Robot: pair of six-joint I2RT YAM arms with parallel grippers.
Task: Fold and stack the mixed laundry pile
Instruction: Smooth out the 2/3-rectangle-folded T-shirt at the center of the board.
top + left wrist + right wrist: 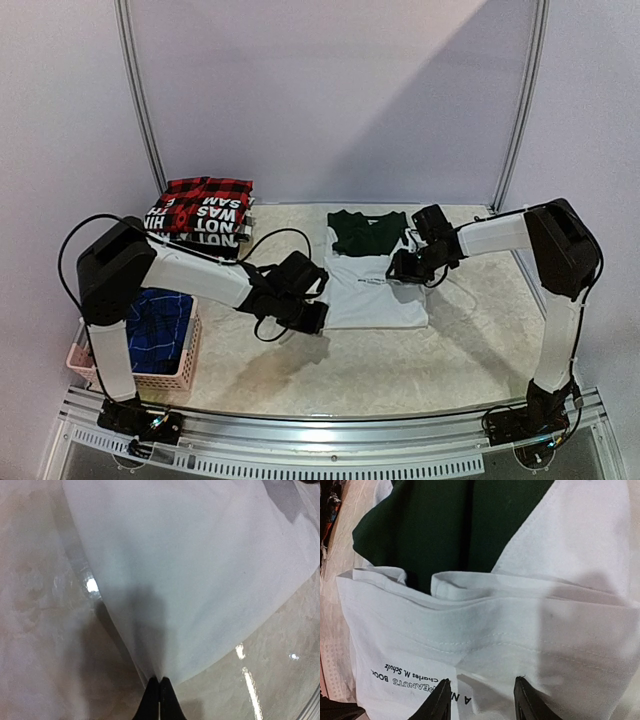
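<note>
Left wrist view: left gripper (159, 692) clamped on limp, light white T-shirt (190, 555) corner; right wrist view: right gripper (482, 700) spread open above folded hem (485, 597), probably best pinched at edges.

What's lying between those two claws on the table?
The white T-shirt, seen in the top view: the left gripper pinches its left edge, the right gripper is open over its right side.

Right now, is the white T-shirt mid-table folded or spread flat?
Partly folded: the white T-shirt lies as a compact rectangle, and the right wrist view shows its top edge doubled over in layers.
</note>
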